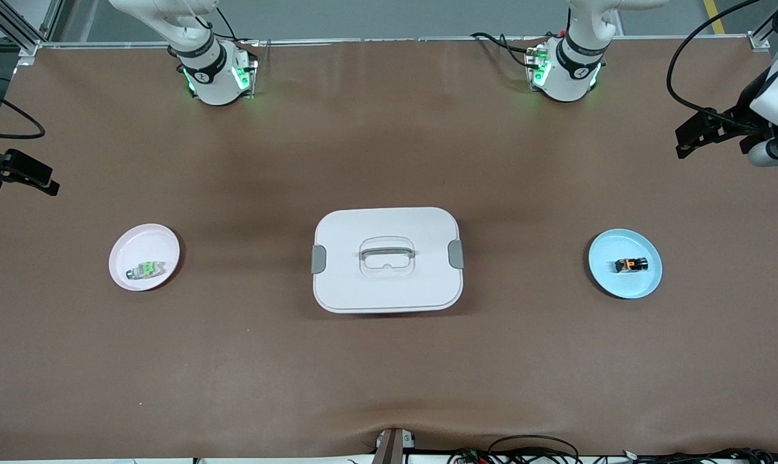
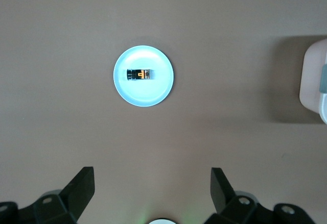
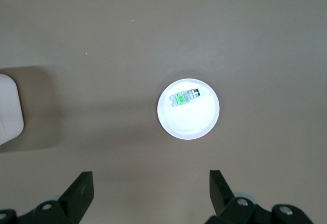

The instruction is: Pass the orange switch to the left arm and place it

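Observation:
The orange switch (image 1: 631, 265) (image 2: 139, 74) is a tiny black part with an orange mark, lying on a pale blue plate (image 1: 624, 283) (image 2: 143, 94) toward the left arm's end of the table. The white box (image 1: 387, 259) with grey clasps stands at the table's middle; its edge shows in both wrist views (image 2: 314, 81) (image 3: 10, 106). My left gripper (image 2: 152, 175) hangs open and empty high over bare table beside the blue plate. My right gripper (image 3: 152, 178) hangs open and empty high over the right arm's end.
A pale pink plate (image 1: 138, 241) (image 3: 189, 124) at the right arm's end holds a clear switch with a green mark (image 1: 145, 269) (image 3: 185, 97). Cables (image 1: 531, 448) lie along the table edge nearest the front camera. Brown mat covers the table.

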Motion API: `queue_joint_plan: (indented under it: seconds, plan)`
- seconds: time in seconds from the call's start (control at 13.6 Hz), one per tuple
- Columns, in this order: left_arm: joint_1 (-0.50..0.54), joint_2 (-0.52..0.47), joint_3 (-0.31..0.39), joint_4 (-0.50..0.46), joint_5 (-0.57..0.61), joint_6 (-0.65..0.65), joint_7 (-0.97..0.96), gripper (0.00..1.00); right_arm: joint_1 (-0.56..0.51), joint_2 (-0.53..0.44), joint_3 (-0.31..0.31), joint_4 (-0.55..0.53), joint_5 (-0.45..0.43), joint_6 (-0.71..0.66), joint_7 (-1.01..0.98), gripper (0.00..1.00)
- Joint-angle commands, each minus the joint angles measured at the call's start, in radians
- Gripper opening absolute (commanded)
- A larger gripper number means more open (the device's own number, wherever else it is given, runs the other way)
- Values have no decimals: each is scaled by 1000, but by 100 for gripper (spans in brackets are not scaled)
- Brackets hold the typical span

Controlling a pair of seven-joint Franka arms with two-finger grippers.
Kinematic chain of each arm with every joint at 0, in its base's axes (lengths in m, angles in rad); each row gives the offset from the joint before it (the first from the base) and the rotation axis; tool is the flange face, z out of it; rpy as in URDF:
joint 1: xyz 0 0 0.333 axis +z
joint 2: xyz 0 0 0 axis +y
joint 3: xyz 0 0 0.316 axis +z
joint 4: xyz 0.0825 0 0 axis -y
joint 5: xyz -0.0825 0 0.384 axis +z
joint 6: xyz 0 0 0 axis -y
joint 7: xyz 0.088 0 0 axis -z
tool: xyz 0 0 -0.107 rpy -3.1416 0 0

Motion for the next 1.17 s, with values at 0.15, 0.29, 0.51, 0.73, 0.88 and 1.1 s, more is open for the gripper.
queue_joint_plan:
  seconds: [0.15, 0.29, 0.51, 0.73, 0.88, 1.1]
  plan:
    - [-5, -28, 5, -36, -17, 20, 26, 100, 2, -7, -4, 7, -1, -10, -13, 100]
    - [-5, -34, 3, -37, -18, 20, 26, 100, 2, -7, -4, 7, -1, -10, -13, 100]
    - [-4, -53, 3, -50, -18, 19, 29, 100, 2, -7, -4, 7, -1, -8, -13, 100]
    - [-4, -88, 3, -109, -37, 28, 32, 100, 2, -7, -4, 6, -1, -8, -13, 100]
    - [-4, -125, 3, -146, -37, 29, 34, 100, 3, -7, -4, 7, -1, -8, -13, 100]
    - [-4, -148, 3, -175, -38, 45, 32, 100, 3, -7, -4, 7, -1, -8, -13, 100]
